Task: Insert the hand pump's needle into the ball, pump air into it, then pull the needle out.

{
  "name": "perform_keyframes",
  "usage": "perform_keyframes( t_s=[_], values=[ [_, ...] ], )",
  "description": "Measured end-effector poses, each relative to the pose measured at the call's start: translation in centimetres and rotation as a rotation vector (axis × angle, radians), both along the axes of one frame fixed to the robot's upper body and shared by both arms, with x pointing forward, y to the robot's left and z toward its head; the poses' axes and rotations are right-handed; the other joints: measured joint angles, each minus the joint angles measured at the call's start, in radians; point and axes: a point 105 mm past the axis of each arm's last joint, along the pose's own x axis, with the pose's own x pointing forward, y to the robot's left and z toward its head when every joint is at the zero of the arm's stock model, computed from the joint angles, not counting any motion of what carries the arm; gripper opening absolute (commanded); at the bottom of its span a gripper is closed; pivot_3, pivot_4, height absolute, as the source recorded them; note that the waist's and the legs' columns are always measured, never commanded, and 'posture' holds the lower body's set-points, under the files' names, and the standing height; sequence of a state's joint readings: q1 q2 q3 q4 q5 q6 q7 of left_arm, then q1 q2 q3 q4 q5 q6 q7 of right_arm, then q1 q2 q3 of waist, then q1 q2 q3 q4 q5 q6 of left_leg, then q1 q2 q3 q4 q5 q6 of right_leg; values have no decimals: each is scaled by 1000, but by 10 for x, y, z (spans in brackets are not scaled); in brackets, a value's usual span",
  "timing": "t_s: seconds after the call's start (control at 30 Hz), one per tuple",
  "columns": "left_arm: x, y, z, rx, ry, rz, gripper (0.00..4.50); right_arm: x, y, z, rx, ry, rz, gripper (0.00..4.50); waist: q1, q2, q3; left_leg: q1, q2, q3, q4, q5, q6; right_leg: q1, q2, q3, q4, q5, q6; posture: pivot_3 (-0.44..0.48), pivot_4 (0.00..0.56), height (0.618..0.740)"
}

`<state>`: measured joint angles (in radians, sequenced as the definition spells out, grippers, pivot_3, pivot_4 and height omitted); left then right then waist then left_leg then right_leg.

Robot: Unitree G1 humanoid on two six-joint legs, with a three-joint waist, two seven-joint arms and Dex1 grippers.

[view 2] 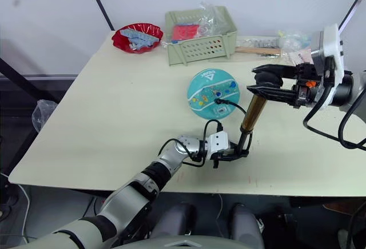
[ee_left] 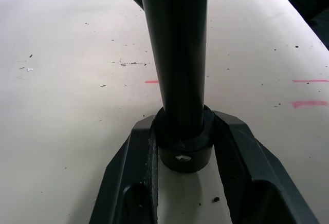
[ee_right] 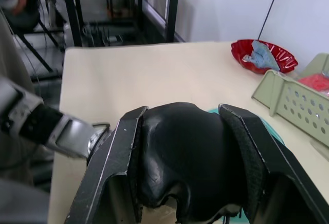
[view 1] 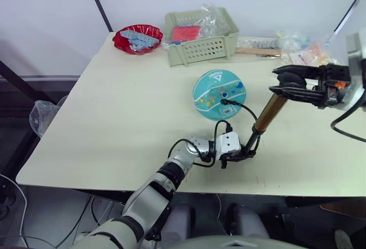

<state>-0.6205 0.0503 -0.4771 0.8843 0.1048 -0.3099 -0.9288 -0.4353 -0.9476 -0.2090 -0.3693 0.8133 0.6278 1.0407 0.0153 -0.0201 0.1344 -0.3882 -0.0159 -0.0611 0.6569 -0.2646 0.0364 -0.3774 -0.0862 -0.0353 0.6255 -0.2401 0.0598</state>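
Observation:
The teal ball (view 1: 219, 95) rests on the table's middle. On its top sits the small black fitting (view 1: 224, 101) at the end of the pump's thin black hose (view 1: 247, 111); the needle itself is hidden. The hand pump (view 1: 270, 113) stands tilted right of the ball, brass barrel up. My left gripper (view 1: 237, 156) is shut on the pump's black lower end (ee_left: 185, 152), low over the table. My right gripper (view 1: 286, 83) is shut on the black handle (ee_right: 185, 157) at the pump's top.
A red bowl (view 1: 137, 37) and a green basket (view 1: 201, 42) stand at the table's far edge. A wooden-handled tool (view 1: 257, 51) and plastic bags (view 1: 297, 46) lie at the far right. The table's near edge (view 1: 171, 187) runs just under my left arm.

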Motion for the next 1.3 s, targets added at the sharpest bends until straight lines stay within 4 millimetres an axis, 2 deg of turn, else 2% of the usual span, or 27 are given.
perform_keyframes(
  t_s=[0.1, 0.23, 0.4, 0.53, 0.77, 1.1, 1.3],
  values=[
    [0, 1, -1, 3, 2, 5, 1068, 1, 3, -16, -17, -1, 2, 1651, -1, -2, -1, 3, 0, 1, 0, 0, 0, 1, 0, 1, 0, -2, 3, 0, 150, 740],
    [-1, 4, -5, 12, 6, 18, 1068, 7, 10, -64, -28, 37, -8, 1651, -1, -9, -8, 6, 2, 0, -1, 0, 0, 3, 0, 1, 0, -3, 4, 0, 150, 740],
    [-1, 4, -6, 13, 9, 23, 1068, 9, 12, -103, -51, 46, -23, 1651, -1, -9, -11, 8, 1, 1, -2, 0, 0, 4, 1, 2, 0, -3, 4, 0, 150, 740],
    [-1, 4, -6, 13, 10, 24, 1068, 9, 12, -115, -52, 38, -34, 1651, -2, -8, -11, 8, 1, 3, -2, 0, 0, 4, 1, 4, 0, -3, 4, 0, 150, 740],
    [0, 2, -4, 9, 3, 20, 1068, 13, 8, -100, -37, 47, -31, 1651, -2, -4, -7, 7, 0, 4, -2, 0, 0, 4, -1, 6, 0, -3, 3, 0, 150, 740],
    [2, 0, 2, -1, -12, 4, 1068, 11, -3, -19, -3, 41, 6, 1651, 0, -3, 5, 2, -3, 12, -2, -1, 1, -5, -3, 16, -1, 2, 4, 0, 150, 740],
    [3, 1, 3, -4, -14, 10, 1068, 9, -1, 16, 25, 21, 14, 1651, 1, -5, 7, 1, -3, 19, -2, -1, 2, -13, -3, 26, -1, 5, 5, 0, 150, 740]
  ],
)
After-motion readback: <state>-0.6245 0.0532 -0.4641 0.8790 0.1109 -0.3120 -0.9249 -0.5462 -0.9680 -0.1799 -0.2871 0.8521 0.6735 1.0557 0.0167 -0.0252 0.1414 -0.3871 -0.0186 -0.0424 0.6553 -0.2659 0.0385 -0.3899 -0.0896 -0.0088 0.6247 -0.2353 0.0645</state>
